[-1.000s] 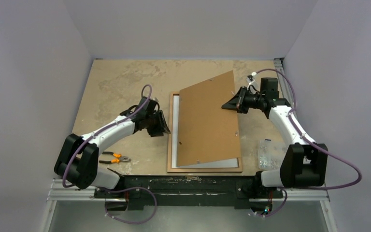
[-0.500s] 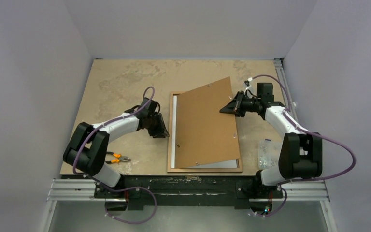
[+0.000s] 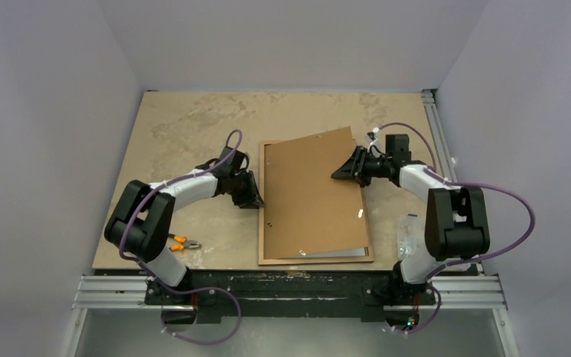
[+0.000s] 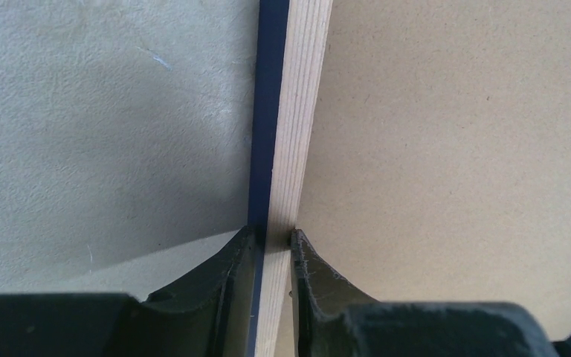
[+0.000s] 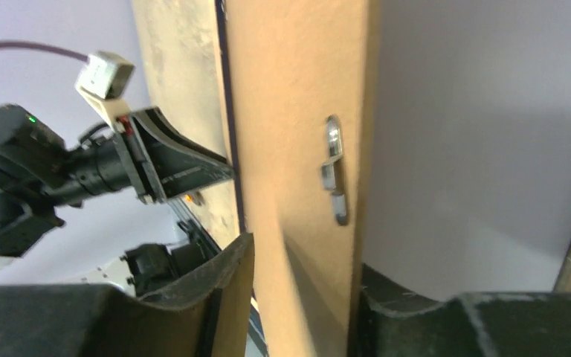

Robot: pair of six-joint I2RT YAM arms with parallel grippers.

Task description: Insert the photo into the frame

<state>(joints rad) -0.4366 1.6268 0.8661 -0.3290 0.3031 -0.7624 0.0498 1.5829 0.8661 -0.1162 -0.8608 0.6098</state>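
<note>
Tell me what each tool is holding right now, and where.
Left tool pinches the frame by its left rail. Right tool stands open around the right edge of the backing board, apparently gripping nothing.

Pale lilac walls [image 3: 290,44] enclose a mottled tan tabletop [image 3: 193,126] on three sides.

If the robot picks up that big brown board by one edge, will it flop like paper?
Probably not. The brown board looks flat and straight-edged where it lies across the frame, so it is likely stiff. It looks thin, so probably light for its size. Its smooth face might slide on the frame if pushed.
</note>
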